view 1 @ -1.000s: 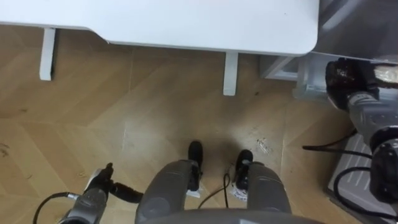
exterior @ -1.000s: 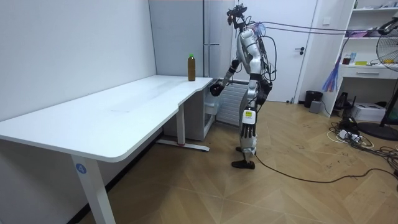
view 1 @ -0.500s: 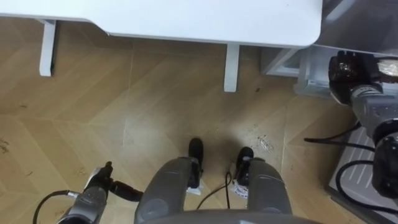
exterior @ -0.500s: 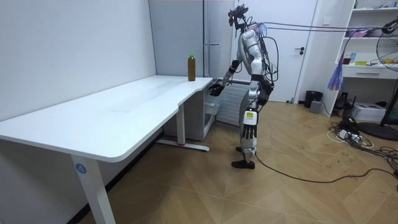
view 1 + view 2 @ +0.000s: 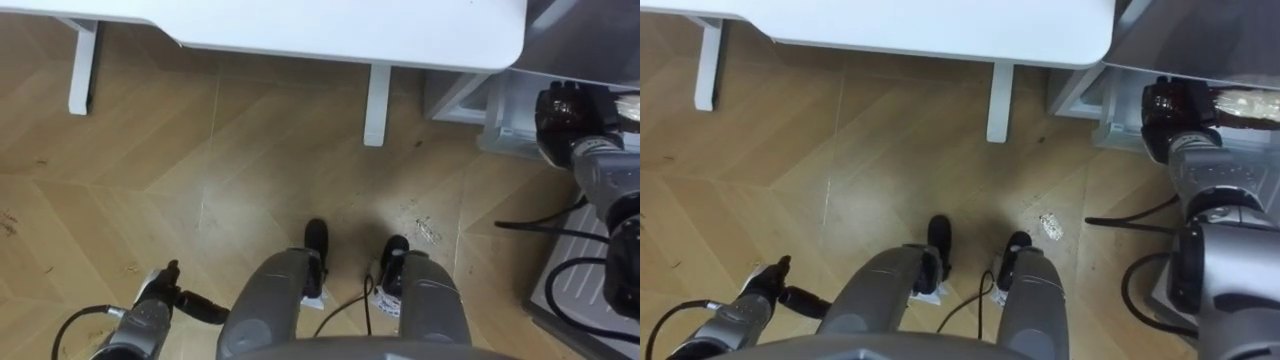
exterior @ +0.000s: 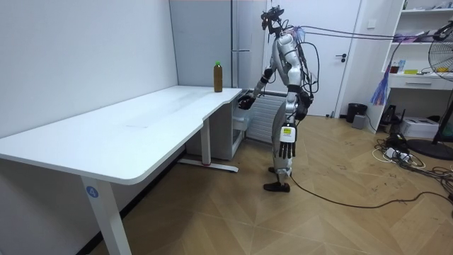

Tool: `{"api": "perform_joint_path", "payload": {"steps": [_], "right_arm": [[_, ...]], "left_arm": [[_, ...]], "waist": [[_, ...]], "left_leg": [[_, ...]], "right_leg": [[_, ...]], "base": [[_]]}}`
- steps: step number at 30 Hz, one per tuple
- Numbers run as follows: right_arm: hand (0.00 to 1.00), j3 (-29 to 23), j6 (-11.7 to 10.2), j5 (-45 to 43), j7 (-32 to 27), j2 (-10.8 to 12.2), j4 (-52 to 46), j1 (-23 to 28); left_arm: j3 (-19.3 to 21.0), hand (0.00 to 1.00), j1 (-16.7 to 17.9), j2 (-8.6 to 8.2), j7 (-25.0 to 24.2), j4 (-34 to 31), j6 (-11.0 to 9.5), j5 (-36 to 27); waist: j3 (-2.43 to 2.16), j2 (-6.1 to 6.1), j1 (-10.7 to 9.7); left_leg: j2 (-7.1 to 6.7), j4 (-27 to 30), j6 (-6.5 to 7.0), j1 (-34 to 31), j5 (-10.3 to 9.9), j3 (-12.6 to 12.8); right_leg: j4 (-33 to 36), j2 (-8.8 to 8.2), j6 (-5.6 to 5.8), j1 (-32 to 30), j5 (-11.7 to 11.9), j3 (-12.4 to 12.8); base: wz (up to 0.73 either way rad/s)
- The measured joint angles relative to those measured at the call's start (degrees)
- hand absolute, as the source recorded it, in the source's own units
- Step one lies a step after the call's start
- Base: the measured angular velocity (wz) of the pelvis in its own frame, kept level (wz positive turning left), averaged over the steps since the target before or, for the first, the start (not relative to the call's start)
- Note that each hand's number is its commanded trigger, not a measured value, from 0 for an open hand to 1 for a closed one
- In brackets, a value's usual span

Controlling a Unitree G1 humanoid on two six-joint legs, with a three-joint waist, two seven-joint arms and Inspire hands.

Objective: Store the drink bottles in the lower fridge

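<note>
- Two drinks show: a brown bottle with a green cap stands upright at the desk's far end, at the robot's 12 o'clock. A second brown bottle lies sideways at 2 o'clock.
- The right hand seems curled round that second bottle, by the lower fridge.
- The left hand hangs loose and empty at 8 o'clock.
- The bottles are probably full, so fairly heavy, stiff and smooth; they are best gripped mid-body.
- I cannot tell what the fridge holds.

No legible text; blue round sticker on desk leg (mark unreadable).
</note>
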Motion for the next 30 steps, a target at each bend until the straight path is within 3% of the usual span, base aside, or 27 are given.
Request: {"api": "perform_joint_path", "payload": {"steps": [8,24,25,26,30], "right_arm": [[0.00,0.0,0.0,0.0,-0.2,-0.1,0.0,0.0],[0.00,-0.1,0.2,0.6,-1.7,-0.2,0.0,0.0],[0.62,-0.1,0.2,0.6,-1.7,-0.2,0.0,0.0],[1.00,-0.1,0.3,0.6,-1.9,-0.2,0.1,0.0],[1.00,-0.1,0.5,0.7,-2.6,-0.2,0.8,0.0]], "left_arm": [[0.0,0.00,0.0,0.01,-0.4,0.0,0.0,0.0],[-1.1,0.00,0.0,0.04,0.9,0.0,0.2,0.0],[-1.2,0.00,0.0,0.03,1.0,0.0,0.2,0.0],[-1.2,0.00,0.0,0.04,1.0,-0.1,0.2,0.0],[-1.3,0.00,0.0,0.08,1.2,-0.1,0.2,0.0]], "waist": [[-0.32,0.51,0.0],[-0.31,0.34,-0.2],[-0.31,0.29,-0.2],[-0.30,0.17,-0.3],[-0.28,-0.32,-0.2]], "left_leg": [[0.17,0.4,0.00,-0.2,0.0,0.0],[0.02,0.8,0.06,-0.2,0.0,0.4],[0.03,0.8,0.06,-0.2,0.0,0.4],[0.05,0.8,0.06,-0.2,0.1,0.4],[0.08,0.9,0.06,-0.1,0.1,0.4]], "right_leg": [[0.3,-0.01,-0.12,0.0,-0.1,-0.4],[1.0,-0.69,-0.26,0.1,-0.5,-1.0],[1.0,-0.69,-0.26,0.1,-0.5,-1.0],[1.0,-0.68,-0.26,0.2,-0.5,-1.0],[0.9,-0.69,-0.25,0.4,-0.5,-1.2]], "base": [[0.02],[0.01],[0.00],[0.00],[0.00]]}}
